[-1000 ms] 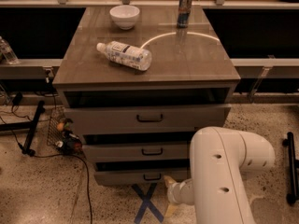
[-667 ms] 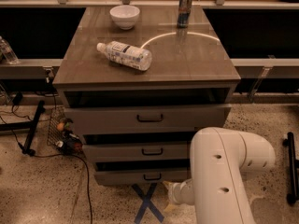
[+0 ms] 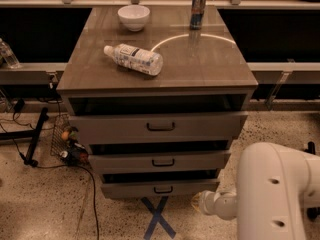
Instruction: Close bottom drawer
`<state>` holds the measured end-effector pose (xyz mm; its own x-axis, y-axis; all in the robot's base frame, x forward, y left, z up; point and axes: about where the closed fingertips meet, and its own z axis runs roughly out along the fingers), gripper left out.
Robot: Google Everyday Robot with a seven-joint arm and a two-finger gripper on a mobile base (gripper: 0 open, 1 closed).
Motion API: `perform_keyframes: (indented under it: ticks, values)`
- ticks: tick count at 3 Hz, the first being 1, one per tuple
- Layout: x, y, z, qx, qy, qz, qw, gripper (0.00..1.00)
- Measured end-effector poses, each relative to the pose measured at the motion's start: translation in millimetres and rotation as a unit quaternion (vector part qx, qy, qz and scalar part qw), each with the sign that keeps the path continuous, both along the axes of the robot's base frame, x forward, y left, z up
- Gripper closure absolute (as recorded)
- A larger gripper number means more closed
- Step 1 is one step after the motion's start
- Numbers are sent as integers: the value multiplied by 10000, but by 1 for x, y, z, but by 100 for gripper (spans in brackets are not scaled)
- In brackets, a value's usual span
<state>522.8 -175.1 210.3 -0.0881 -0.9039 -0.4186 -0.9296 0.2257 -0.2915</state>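
Sitting lowest of three grey-brown fronts, the bottom drawer [image 3: 159,189] is at the near foot of the desk [image 3: 215,66], just above the floor [image 3: 45,209]. A small black handle [image 3: 163,189] is centred on its front, and a dark gap shows along its upper edge, so it stands a little way out. Above it the middle drawer [image 3: 160,162] and the tall top drawer [image 3: 159,127] show similar dark gaps over their fronts.

On the desk top a clear plastic bottle [image 3: 134,59] with a white label lies on its side toward the left. A white bowl [image 3: 133,17] sits upright at the far edge, and a slim can [image 3: 198,3] stands upright to the right of it, well apart from the bottle.

At the near right, the bulky white arm [image 3: 272,194] fills the corner of the view. Its narrow end reaches left and low, and the pincer [image 3: 200,202] is close to the floor just beside the lower right corner of the bottom drawer, apart from the handle. The pincer is closing, but I cannot tell whether it touches the drawer front.

A blue tape cross [image 3: 158,219] marks the speckled floor directly in front of the bottom drawer. To the left, a black cable [image 3: 93,204] trails across the floor near a small wire basket [image 3: 60,134] beside the desk.
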Motion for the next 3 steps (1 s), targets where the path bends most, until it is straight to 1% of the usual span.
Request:
perform_keyframes:
  ticks: [1,2,3]
  values:
    - [-1,-19,23,218,-216,-246,9992,100]
    - [9,-15,56,526,-546,-213,9969,100]
    - [10,-12,57,638,-530,-242,9963,100]
